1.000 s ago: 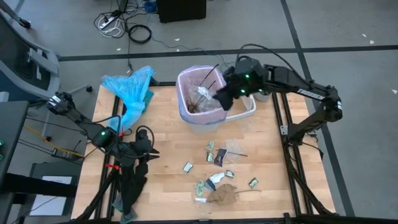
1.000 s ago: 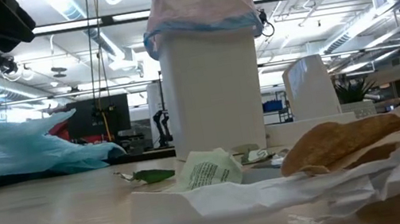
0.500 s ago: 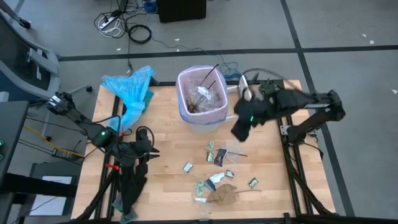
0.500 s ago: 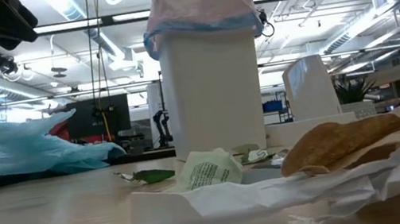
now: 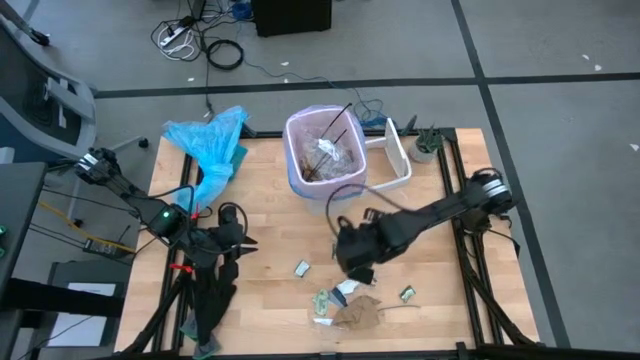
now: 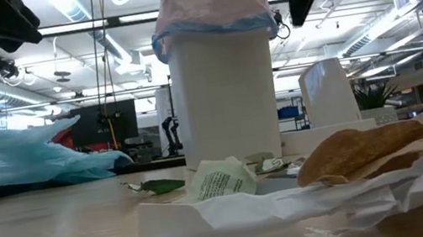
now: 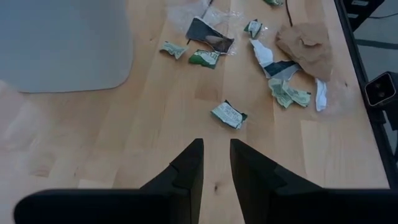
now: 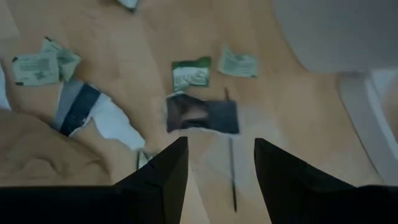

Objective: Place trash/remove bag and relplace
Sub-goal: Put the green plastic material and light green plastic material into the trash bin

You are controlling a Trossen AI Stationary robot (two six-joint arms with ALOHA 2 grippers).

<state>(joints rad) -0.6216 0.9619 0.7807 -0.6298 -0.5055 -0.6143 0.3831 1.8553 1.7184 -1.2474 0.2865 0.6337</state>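
The pink bag [image 5: 325, 128] lines a white bin [image 6: 228, 90] at the table's far middle, its blue-edged top folded over the rim, with scraps inside. The trash [image 5: 350, 285] lies on the wood nearer the front: printed wrappers [image 8: 191, 73], a black wrapper [image 8: 202, 116], a thin black utensil [image 8: 231, 171] and brown paper [image 7: 305, 43]. My right gripper [image 8: 217, 168] hangs open above these scraps, pointing steeply down, nothing between its fingers. My left gripper [image 7: 216, 168] waits at the table's left, its fingers slightly apart and holding nothing.
A light-blue plastic bag [image 5: 210, 145] lies at the far left corner. A white tray [image 5: 397, 160] stands right of the bin, with a small plant [image 5: 425, 145] beyond it. Dark gear [image 5: 210, 290] hangs at the near left edge. Bare wood lies between bin and scraps.
My right gripper has swung from beside the bin's far right rim toward the table's near edge and down, tipping steeper, and now hangs over the scattered scraps. Its fingers stay open. Bin, bag and scraps have not moved.
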